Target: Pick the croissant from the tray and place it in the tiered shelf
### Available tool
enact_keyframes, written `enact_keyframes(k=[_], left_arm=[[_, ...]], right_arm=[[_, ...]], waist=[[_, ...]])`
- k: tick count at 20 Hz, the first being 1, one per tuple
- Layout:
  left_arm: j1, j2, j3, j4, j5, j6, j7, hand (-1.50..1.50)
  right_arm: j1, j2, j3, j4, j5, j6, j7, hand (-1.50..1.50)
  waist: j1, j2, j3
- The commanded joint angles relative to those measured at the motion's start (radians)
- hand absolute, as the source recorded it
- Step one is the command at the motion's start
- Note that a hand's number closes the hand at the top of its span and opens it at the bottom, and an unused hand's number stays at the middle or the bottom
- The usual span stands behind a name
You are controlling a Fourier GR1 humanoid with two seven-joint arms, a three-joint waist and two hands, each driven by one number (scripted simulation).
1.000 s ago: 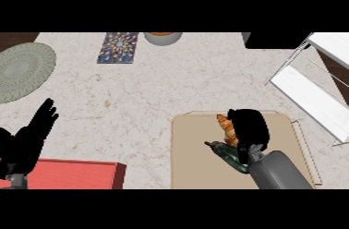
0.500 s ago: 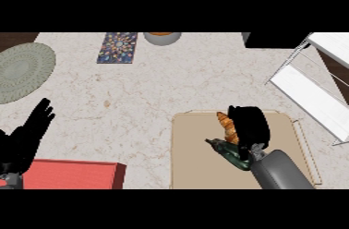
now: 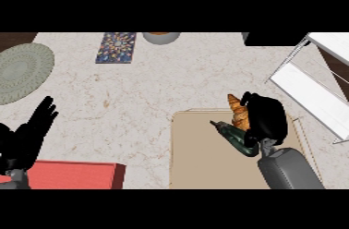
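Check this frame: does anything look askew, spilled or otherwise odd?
A green item is coming up along with the croissant. The right hand curls round both at the tray's far edge; the left hand rests open at lower left.

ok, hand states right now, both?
Left hand: open, resting at the view's left edge, holding nothing.
Right hand: curled around the croissant and a green item.

1. I see only the upper tip and left side of the croissant [image 3: 235, 109]; the right hand [image 3: 264, 118] covers the rest.
2. Right of the croissant, the tiered shelf [image 3: 315, 96] runs off the picture's right edge.
3. Left of the croissant, the tray [image 3: 204, 154] is cut off below.
4. Far left of the croissant, the left hand [image 3: 28, 135] shows its grey wrist below.
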Motion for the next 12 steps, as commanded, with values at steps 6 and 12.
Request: enact_keyframes(k=[6,12], left_arm=[[0.046,-0.005,0.004,-0.037,0.01,-0.029,-0.018,0.0],[0.031,0.001,0.024,-0.014,-0.001,-0.017,-0.018,0.0]], right_arm=[[-0.124,0.099,-0.229,-0.141,-0.024,0.009,0.333,1.5],[-0.108,0.126,-0.294,-0.487,-0.113,0.1,0.426,1.5]], waist=[[0.004,-0.002,0.0],[-0.012,-0.005,0.0]])
